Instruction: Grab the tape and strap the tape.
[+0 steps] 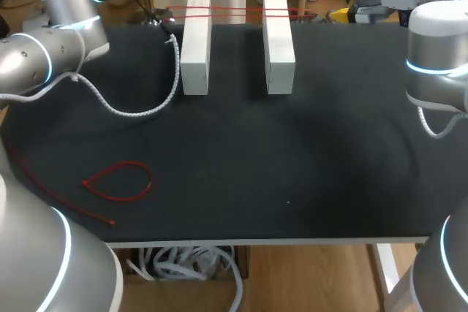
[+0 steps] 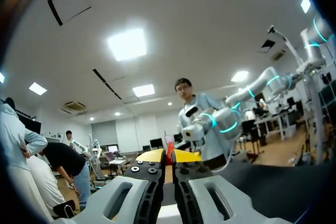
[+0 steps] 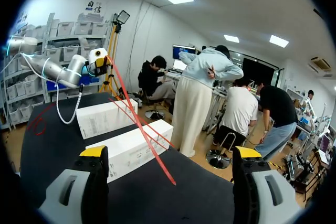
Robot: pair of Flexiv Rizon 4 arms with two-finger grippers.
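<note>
The left arm reaches up to the far edge of the black table (image 1: 292, 166). The left gripper (image 2: 169, 156) pinches the thin red tape (image 3: 143, 124) tight. The tape runs across two long white boxes (image 1: 196, 42). The right gripper (image 3: 170, 153) waits at the far right, fingers spread wide, holding nothing.
</note>
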